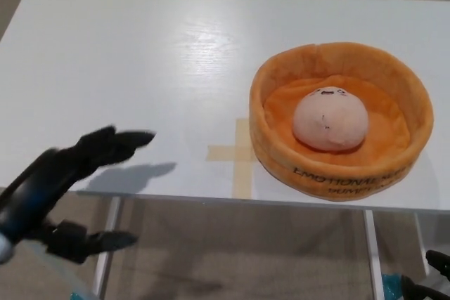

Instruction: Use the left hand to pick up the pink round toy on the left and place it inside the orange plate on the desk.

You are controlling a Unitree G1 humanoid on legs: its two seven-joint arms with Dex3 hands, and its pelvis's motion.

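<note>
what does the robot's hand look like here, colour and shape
The left hand shows, at the lower left edge of the head view. It is matt black all over, with thick, blunt, rounded fingers and a separate thumb lower down. The image is blurred, so no markings or cables can be made out on it. A sliver of lighter, bluish casing sits at the very edge. The right hand is partly in view at the lower right corner.

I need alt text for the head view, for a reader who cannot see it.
A pink round toy lies inside an orange plush plate on a white desk. The robot's black left hand, open and empty, is at the desk's near left edge, apart from the plate. A tape cross lies beside the plate.
</note>
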